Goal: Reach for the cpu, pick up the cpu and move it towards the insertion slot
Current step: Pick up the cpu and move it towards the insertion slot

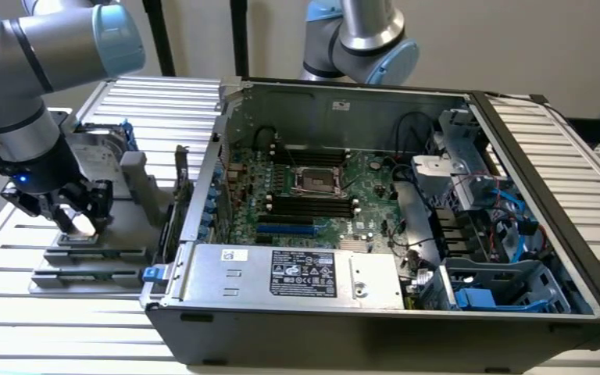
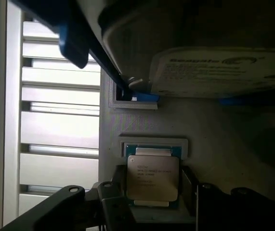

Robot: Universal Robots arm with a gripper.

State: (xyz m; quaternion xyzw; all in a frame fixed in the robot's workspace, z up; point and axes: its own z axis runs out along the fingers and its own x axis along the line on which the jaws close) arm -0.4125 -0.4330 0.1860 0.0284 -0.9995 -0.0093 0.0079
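I see the gripper [image 1: 79, 223] low over the grey holder [image 1: 83, 259] on the exterior view's left, straddling the cpu [image 2: 152, 177], which lies flat in its tray. I cannot tell whether it has clamped on the chip. The slot [image 1: 316, 180] is well apart, inside the case [image 1: 383, 328].

- You're in a robotics lab: grey-and-blue jointed robot arm [image 1: 31, 55] at ten o'clock, white slatted metal table [image 1: 50, 344].
- Opened black computer case [image 1: 383, 337] at four o'clock.
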